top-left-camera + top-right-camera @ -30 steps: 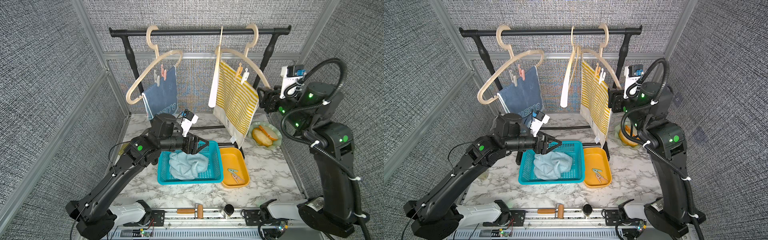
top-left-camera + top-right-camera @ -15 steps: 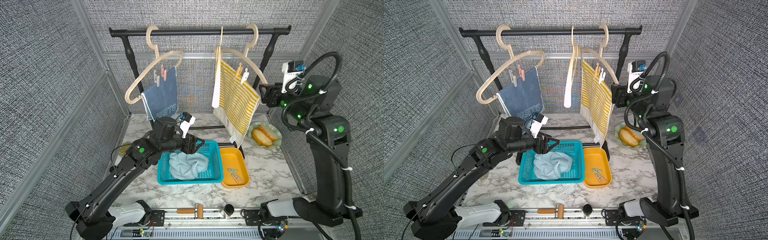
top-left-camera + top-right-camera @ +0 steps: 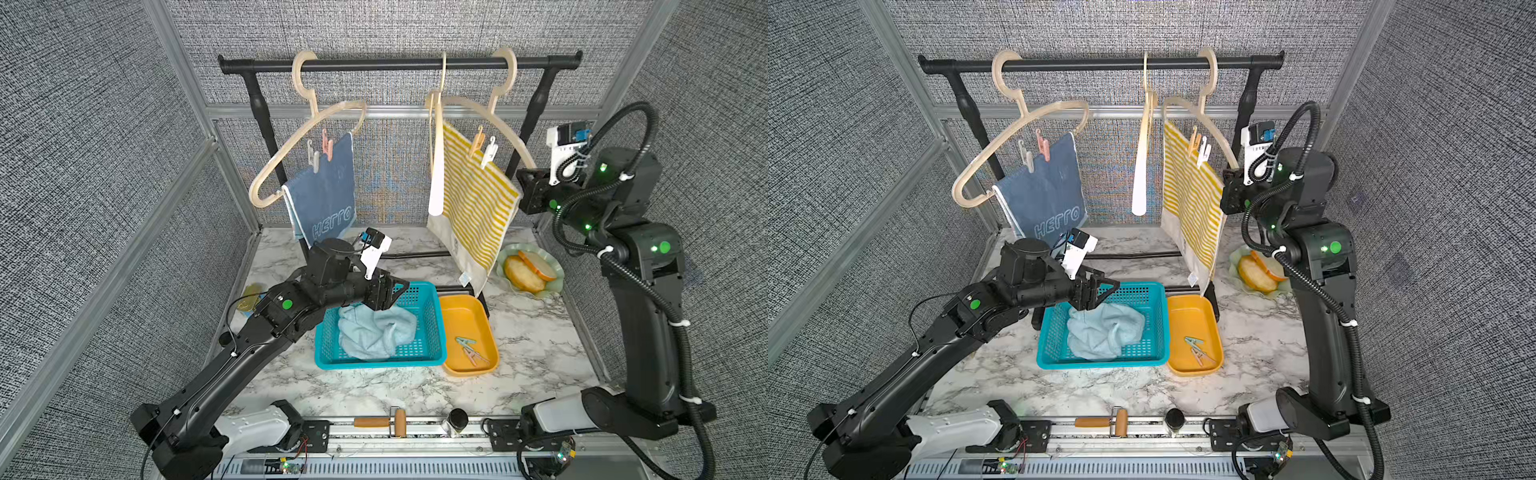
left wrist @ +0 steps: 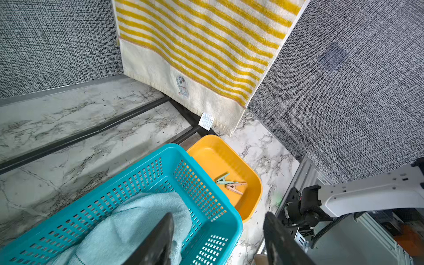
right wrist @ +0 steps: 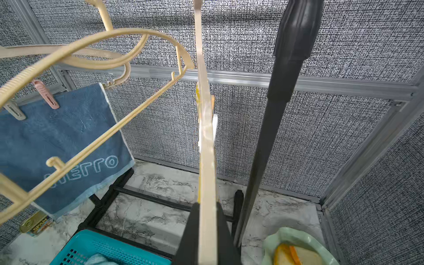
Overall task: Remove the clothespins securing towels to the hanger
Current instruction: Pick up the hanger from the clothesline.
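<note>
A yellow-striped towel (image 3: 469,208) hangs from the right beige hanger (image 3: 478,110), pinned by an orange clothespin (image 3: 477,141) and a white clothespin (image 3: 489,151). My right gripper (image 3: 523,187) is shut on that hanger's lower end, and the bar runs between its jaws in the right wrist view (image 5: 207,206). The dark blue towel (image 3: 324,195) hangs on the left hanger (image 3: 291,149) under a pink clothespin (image 3: 327,145) and a beige clothespin (image 3: 313,156). My left gripper (image 3: 395,291) hovers open and empty over the aqua towel (image 4: 128,220).
The aqua towel lies in a teal basket (image 3: 432,332). Beside it a yellow tray (image 3: 465,316) holds two loose clothespins (image 3: 467,349). A green plate of bread (image 3: 530,270) sits at the back right. The black rack's post (image 5: 275,114) stands close to my right gripper.
My right gripper has shut on the end of the right hanger; it was open before. The left arm has drawn back slightly over the basket, still open.
</note>
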{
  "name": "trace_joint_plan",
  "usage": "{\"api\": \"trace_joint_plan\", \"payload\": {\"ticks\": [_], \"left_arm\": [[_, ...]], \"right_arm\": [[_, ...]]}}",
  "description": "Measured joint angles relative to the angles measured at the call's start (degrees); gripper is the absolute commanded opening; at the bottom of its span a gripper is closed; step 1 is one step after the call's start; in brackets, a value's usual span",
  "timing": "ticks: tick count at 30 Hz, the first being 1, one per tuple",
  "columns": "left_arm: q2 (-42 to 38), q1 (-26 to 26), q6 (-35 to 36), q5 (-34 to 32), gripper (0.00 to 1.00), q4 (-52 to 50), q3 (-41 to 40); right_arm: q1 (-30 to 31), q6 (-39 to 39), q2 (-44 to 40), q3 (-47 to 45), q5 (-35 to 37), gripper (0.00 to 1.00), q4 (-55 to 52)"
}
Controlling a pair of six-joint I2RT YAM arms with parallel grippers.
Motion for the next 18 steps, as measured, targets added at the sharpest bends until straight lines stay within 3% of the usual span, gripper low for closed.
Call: {"api": "trace_joint_plan", "payload": {"ticks": [18], "left_arm": [[0.04,0.00,0.00,-1.16,0.62,0.35,-0.20]], "right_arm": [[0.00,-0.20,-3.65,0.68,0.11,0.00,4.44]]}}
